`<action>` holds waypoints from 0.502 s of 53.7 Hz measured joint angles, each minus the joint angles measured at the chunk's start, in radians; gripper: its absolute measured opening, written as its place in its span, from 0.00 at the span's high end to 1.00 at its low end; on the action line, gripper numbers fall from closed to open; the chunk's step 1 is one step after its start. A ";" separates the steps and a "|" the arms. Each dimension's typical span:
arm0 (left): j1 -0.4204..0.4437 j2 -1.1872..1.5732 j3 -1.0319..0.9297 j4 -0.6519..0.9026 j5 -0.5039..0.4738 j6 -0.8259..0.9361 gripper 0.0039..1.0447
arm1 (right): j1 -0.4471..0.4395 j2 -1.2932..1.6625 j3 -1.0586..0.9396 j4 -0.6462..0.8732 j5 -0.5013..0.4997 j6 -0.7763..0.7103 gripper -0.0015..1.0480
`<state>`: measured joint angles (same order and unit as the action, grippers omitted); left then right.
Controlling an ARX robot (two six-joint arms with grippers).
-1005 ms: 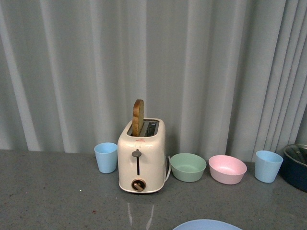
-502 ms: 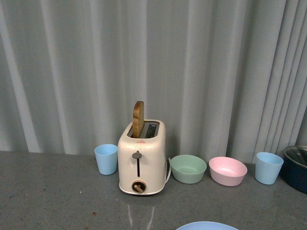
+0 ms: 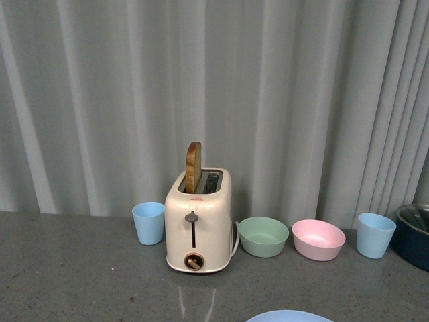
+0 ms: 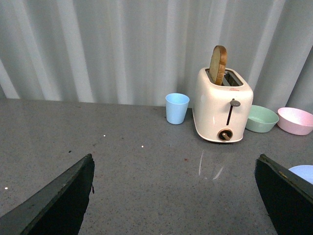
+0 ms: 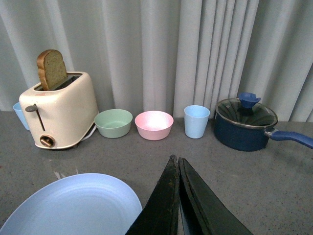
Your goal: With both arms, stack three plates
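Apparently I'm at the very start — only the light blue plate shows, flat on the counter beside my right gripper (fingers pressed together, holding nothing). Left gripper gapes wide, empty. Next: find the other plates.

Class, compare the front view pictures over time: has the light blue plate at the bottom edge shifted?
No. The round light blue plastic plate has stayed put in the front view, judged against the fixed cream toaster: the whole view, toaster included, now sits a little lower.
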<state>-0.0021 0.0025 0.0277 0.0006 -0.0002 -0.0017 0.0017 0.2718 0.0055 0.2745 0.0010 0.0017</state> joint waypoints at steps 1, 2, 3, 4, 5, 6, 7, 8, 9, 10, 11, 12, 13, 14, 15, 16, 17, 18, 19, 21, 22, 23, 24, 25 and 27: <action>0.000 0.000 0.000 0.000 0.000 0.000 0.06 | 0.000 -0.006 0.000 -0.006 0.000 0.000 0.97; 0.000 0.000 0.000 0.000 0.000 0.000 0.06 | 0.000 -0.013 0.000 -0.013 0.000 0.000 0.97; 0.000 0.000 0.000 0.000 0.000 0.000 0.06 | 0.000 -0.019 0.000 -0.018 0.000 0.000 0.97; 0.000 0.000 0.000 0.000 0.000 0.000 0.06 | 0.000 -0.026 0.000 -0.025 0.000 0.000 0.97; 0.000 0.000 0.000 0.000 0.000 0.000 0.06 | 0.000 -0.032 0.000 -0.031 0.000 0.000 0.97; 0.000 0.000 0.000 0.000 0.000 0.000 0.06 | 0.000 -0.040 0.000 -0.040 0.000 0.000 0.97; 0.000 0.000 0.000 0.000 0.000 0.000 0.06 | 0.000 -0.046 0.000 -0.045 0.000 0.000 0.97; 0.000 0.000 0.000 0.000 0.000 0.000 0.06 | 0.000 -0.051 0.000 -0.051 0.000 0.000 0.97; 0.000 0.000 0.000 0.000 0.000 0.000 0.06 | 0.000 -0.054 0.000 -0.053 0.000 0.000 0.97; 0.000 0.000 0.000 0.000 0.000 0.000 0.06 | 0.000 -0.058 0.000 -0.058 0.000 0.000 0.97; 0.000 0.000 0.000 0.000 0.000 0.000 0.06 | 0.000 -0.063 0.000 -0.062 0.000 0.000 0.97; 0.000 0.000 0.000 0.000 0.000 0.000 0.06 | 0.000 -0.068 0.000 -0.067 0.000 0.000 0.97; 0.000 0.000 0.000 0.000 0.000 0.000 0.06 | 0.000 -0.073 0.000 -0.071 0.000 0.000 0.97; 0.000 0.000 0.000 0.000 0.000 0.000 0.06 | 0.000 -0.077 0.000 -0.076 0.000 0.000 0.97; 0.000 0.000 0.000 0.000 0.000 0.000 0.06 | 0.000 -0.082 0.000 -0.081 0.000 0.000 0.97; 0.000 0.000 0.000 0.000 0.000 0.000 0.06 | 0.000 -0.086 0.000 -0.085 0.000 0.000 0.97; 0.000 0.000 0.000 0.000 0.000 0.000 0.06 | 0.000 -0.091 0.000 -0.090 0.000 0.000 0.97; 0.000 0.000 0.000 0.000 0.000 0.000 0.06 | 0.000 -0.095 0.000 -0.094 0.000 0.000 0.97; 0.000 0.000 0.000 0.000 0.000 0.000 0.06 | 0.000 -0.103 0.000 -0.103 0.000 0.000 0.97; 0.000 0.000 0.000 0.000 0.000 0.000 0.06 | 0.000 -0.156 0.001 -0.174 0.000 0.000 0.97; 0.000 0.000 0.000 0.000 0.000 0.000 0.06 | 0.000 -0.198 0.001 -0.230 -0.002 -0.001 0.97; 0.000 0.000 0.000 0.000 0.000 0.000 0.06 | 0.000 -0.209 0.001 -0.246 -0.002 -0.001 0.97; 0.000 0.000 0.000 0.000 0.000 0.000 0.06 | 0.000 -0.229 0.001 -0.263 -0.002 -0.001 0.97; 0.000 0.000 0.000 0.000 0.000 0.000 0.06 | 0.000 -0.244 0.001 -0.268 -0.002 -0.001 0.97; 0.000 0.000 0.000 0.000 0.000 0.000 0.06 | 0.000 -0.264 0.001 -0.268 -0.002 -0.001 0.97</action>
<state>-0.0017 0.0025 0.0277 0.0006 -0.0002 -0.0017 0.0013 0.0078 0.0063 0.0063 -0.0010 0.0010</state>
